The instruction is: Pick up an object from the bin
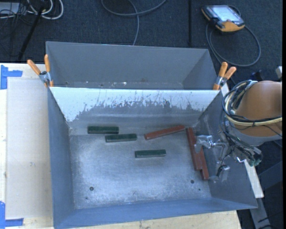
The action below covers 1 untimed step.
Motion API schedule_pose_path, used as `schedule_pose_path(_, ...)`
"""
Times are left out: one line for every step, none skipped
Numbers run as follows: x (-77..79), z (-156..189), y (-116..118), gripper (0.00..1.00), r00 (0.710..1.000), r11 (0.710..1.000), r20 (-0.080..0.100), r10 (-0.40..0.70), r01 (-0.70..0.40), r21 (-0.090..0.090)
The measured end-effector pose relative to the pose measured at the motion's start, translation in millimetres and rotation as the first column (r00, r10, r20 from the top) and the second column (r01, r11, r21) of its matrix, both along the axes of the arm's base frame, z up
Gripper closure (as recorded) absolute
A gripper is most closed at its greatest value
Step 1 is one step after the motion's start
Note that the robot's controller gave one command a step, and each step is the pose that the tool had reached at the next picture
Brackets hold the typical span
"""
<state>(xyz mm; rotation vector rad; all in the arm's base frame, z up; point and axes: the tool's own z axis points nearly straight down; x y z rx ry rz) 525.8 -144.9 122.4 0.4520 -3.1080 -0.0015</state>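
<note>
Arm comes in from the right, its orange-covered wrist above the bin's right rim with cables looped round it. The upper arm is cut off at the view's edge. Gripper sits low against the right sloped wall, just beside a pair of brown bars lying lengthwise along the foot of that wall, overlapping. Can't tell if it touches them. Can't tell whether it's set wide or narrow either, since the metal parts merge with the grey wall. Slanted brown bar lies near the back, its right end close to the pair. Three green bars lie on the floor further left, well apart from the gripper.
</note>
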Motion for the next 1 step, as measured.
schedule_pose_path(-34.2,-36.0,-1.6,0.00,0.976,0.976,0.003,0.216,-0.216,-0.001)
